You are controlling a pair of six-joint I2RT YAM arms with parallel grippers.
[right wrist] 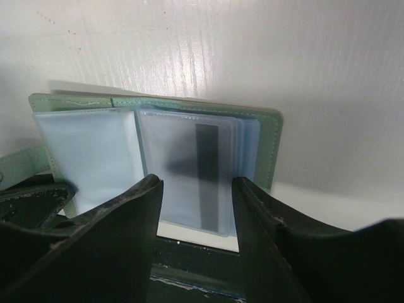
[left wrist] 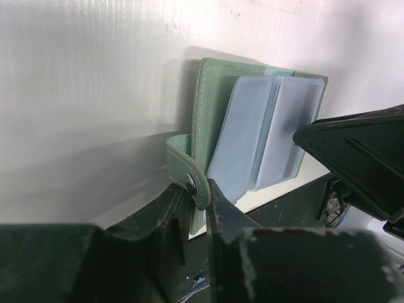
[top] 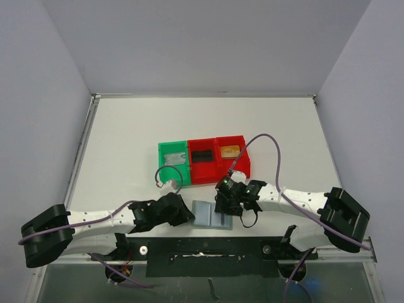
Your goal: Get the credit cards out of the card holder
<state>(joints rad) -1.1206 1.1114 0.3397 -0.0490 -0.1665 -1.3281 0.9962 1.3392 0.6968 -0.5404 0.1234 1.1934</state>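
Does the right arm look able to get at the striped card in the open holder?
Probably yes: the right gripper stands open just before the striped card, nothing between them, and the left gripper pinches the card holder by its strap.

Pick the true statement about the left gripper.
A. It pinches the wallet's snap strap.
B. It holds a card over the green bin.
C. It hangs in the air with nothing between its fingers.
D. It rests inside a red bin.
A: in the left wrist view, the left gripper is closed on the snap strap of the open card holder.
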